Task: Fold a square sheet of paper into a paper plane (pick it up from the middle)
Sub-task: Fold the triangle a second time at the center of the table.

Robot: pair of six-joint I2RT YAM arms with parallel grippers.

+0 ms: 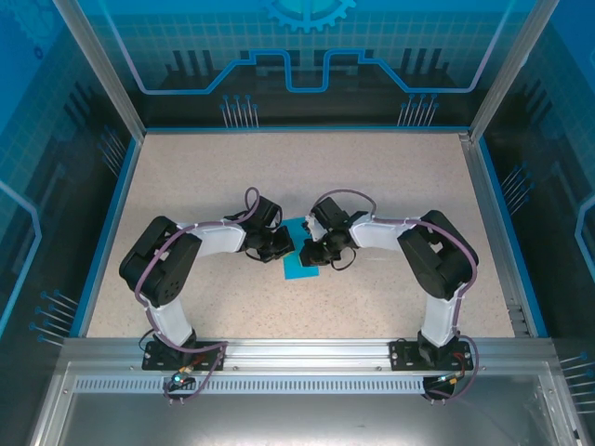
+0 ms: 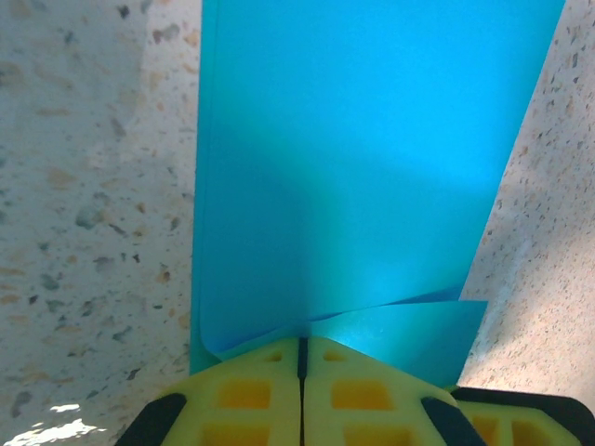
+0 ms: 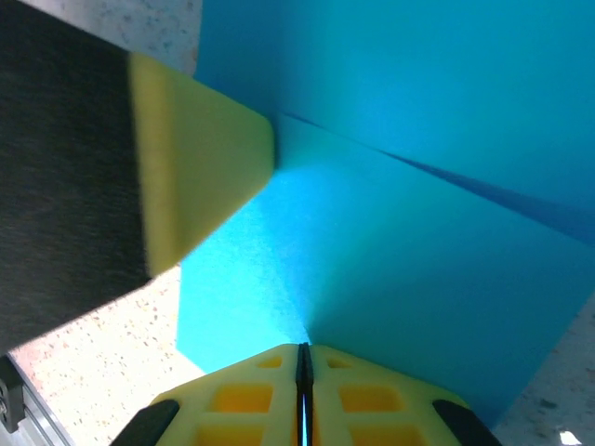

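The square sheet of paper (image 1: 295,268), plain teal-blue, lies on the middle of the table between my two grippers. It is bent along a crease, with one flap lapping over the other (image 2: 372,167). My left gripper (image 1: 286,249) is shut on the sheet's near edge, its yellow jaws pressed together at the fold (image 2: 302,348). From the opposite side my right gripper (image 1: 307,253) is at the sheet (image 3: 418,260), jaws slightly apart (image 3: 303,351). One yellow finger (image 3: 200,177) of the left gripper touches the paper in the right wrist view.
The speckled beige table (image 1: 372,186) is boxed in by blue transparent walls (image 1: 307,65) at the back and sides. An aluminium rail (image 1: 307,351) with both arm bases runs along the near edge. Both arms bend inward toward the centre.
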